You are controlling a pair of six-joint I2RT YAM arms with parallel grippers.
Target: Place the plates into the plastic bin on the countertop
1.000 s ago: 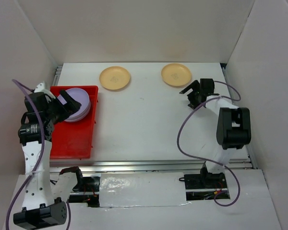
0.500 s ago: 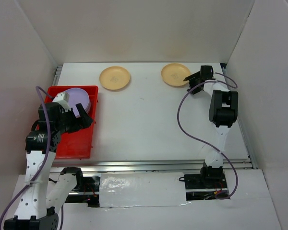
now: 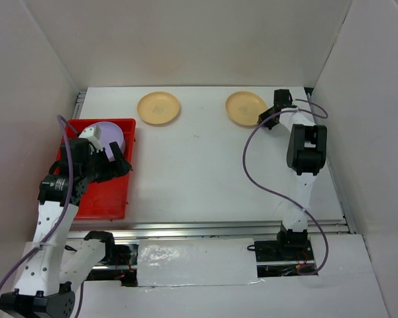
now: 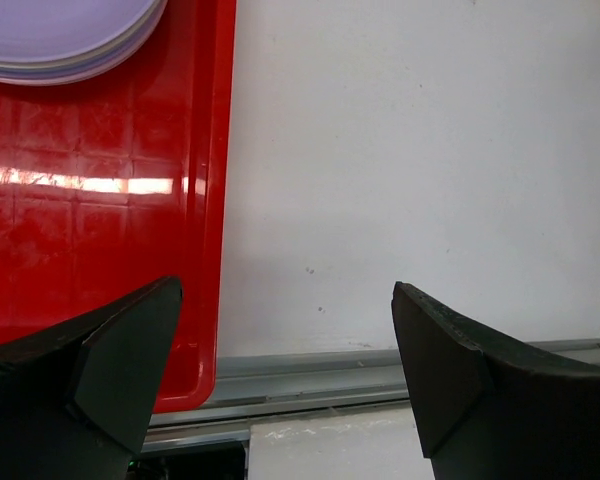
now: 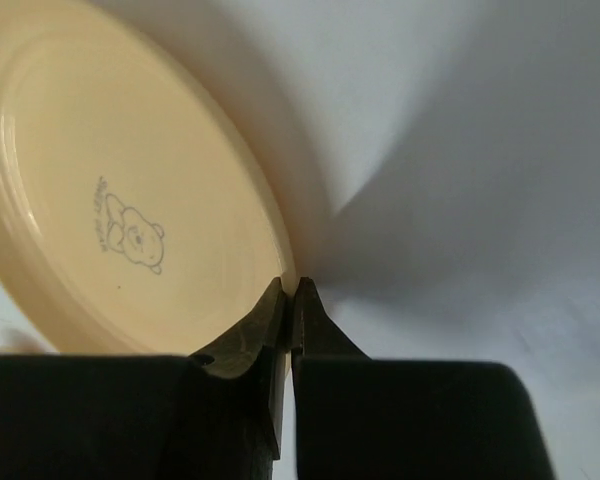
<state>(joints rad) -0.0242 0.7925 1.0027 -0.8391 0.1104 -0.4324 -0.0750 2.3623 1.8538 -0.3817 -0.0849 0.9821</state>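
An orange-yellow plate (image 3: pixel 244 107) lies at the back right of the white countertop (image 3: pixel 199 165). My right gripper (image 3: pixel 265 118) is shut on its right rim; in the right wrist view the fingertips (image 5: pixel 280 300) pinch the edge of the plate (image 5: pixel 110 200), which looks tilted. A second orange-yellow plate (image 3: pixel 158 107) lies at the back middle. The red plastic bin (image 3: pixel 103 192) sits at the left with a stack of purple plates (image 3: pixel 109 136) in its far end. My left gripper (image 3: pixel 119 161) hangs open over the bin's right wall (image 4: pixel 205 200), holding nothing.
Metal rails (image 3: pixel 219 228) run along the countertop's near edge. White walls close in the left, back and right sides. Purple cables (image 3: pixel 249 172) loop beside both arms.
My right gripper reached the right plate's rim and shut on it; the plate shifted slightly. My left arm drew back from the purple stack toward the near side of the bin, still open.
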